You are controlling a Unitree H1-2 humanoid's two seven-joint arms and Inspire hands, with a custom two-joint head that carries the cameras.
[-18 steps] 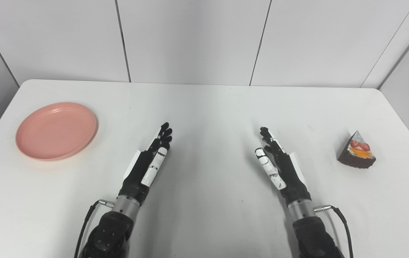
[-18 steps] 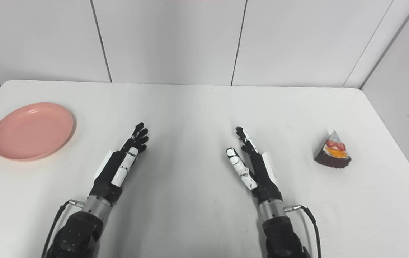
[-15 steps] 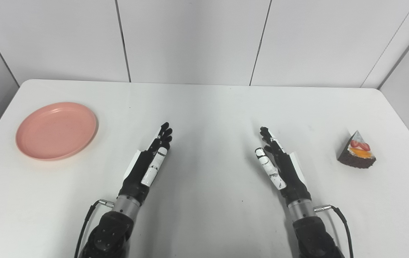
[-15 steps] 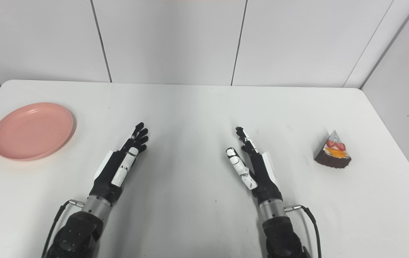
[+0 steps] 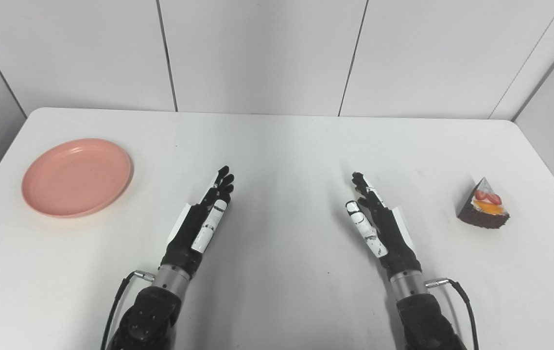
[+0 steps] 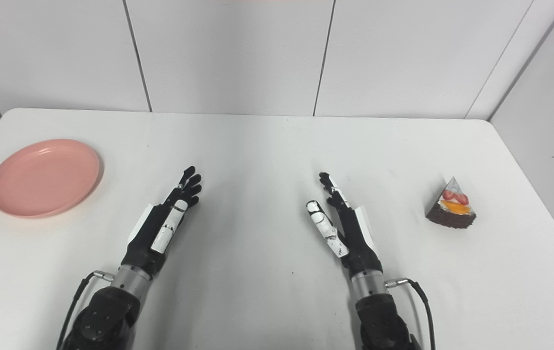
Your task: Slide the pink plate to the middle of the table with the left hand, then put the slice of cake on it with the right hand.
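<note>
The plate (image 5: 77, 177) lies near the table's (image 5: 277, 301) left edge, toward the far corner. It looks stiff, light and likely slick on this smooth top; press on its near-right rim to drag it. The left hand (image 5: 198, 227) hovers well apart to its right, empty, fingers extended. The right hand (image 5: 379, 224) is likewise empty and spread. The cake (image 5: 484, 211) sits near the right edge, well right of that hand; probably soft, so hold its dark sides gently.
</note>
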